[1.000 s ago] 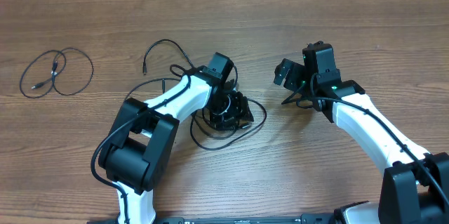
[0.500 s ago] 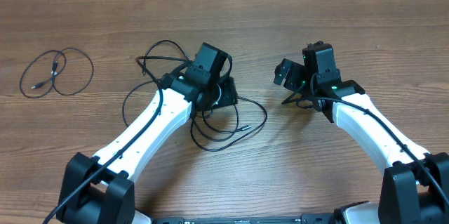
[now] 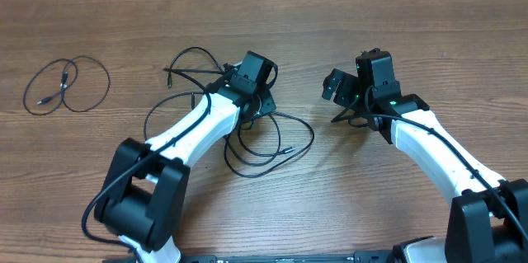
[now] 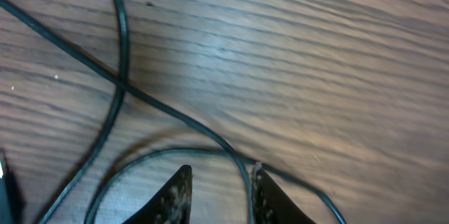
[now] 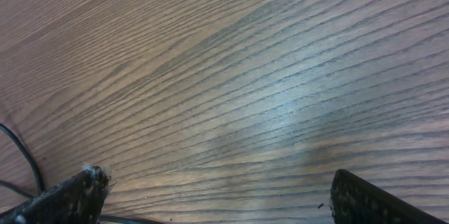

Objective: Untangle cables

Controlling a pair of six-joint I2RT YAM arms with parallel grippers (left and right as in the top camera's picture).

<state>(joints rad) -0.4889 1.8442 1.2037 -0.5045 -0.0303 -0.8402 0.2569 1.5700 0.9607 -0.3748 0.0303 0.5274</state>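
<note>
Thin glossy black cables (image 4: 124, 41) are looping around the left gripper (image 4: 219, 182), the tangle stretching diagonally across the grained wooden table (image 3: 412, 32). That claw is standing slightly parted, one of them lying loose between its tips. The right gripper (image 5: 217, 182) is gaping wide, empty.

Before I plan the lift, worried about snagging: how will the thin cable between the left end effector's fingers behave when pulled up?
Probably floppy: the cable lies in loose curves on the table, so it should sag. Likely light, being thin beside the left end effector. It crosses another strand, so lifting may drag that too.
</note>
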